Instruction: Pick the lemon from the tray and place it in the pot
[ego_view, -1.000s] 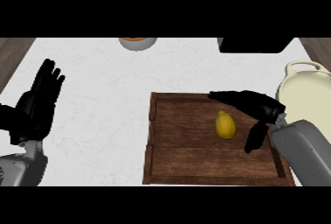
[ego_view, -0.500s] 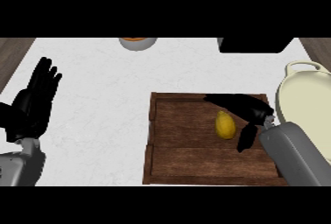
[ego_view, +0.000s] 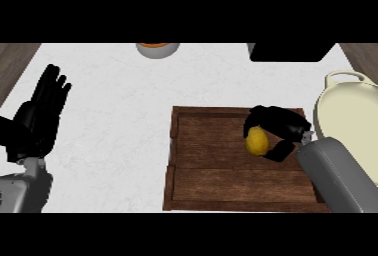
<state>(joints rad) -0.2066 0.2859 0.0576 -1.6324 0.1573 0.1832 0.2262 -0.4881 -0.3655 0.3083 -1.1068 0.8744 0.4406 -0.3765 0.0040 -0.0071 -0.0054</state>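
A yellow lemon lies on the brown wooden tray, near the tray's upper right part. My right hand is over it, fingers curled round its top and right side and the thumb below it, so part of the lemon is hidden. The cream pot with a loop handle stands just right of the tray, partly cut off by the view's edge. At the far left my left hand rests open with fingers up, away from the tray.
A grey bowl with orange contents sits at the counter's far edge. A black block lies at the back right. The white counter spreads left of the tray.
My right hand has moved left and down onto the lemon, and its fingers have curled round it. The left hand has barely shifted.
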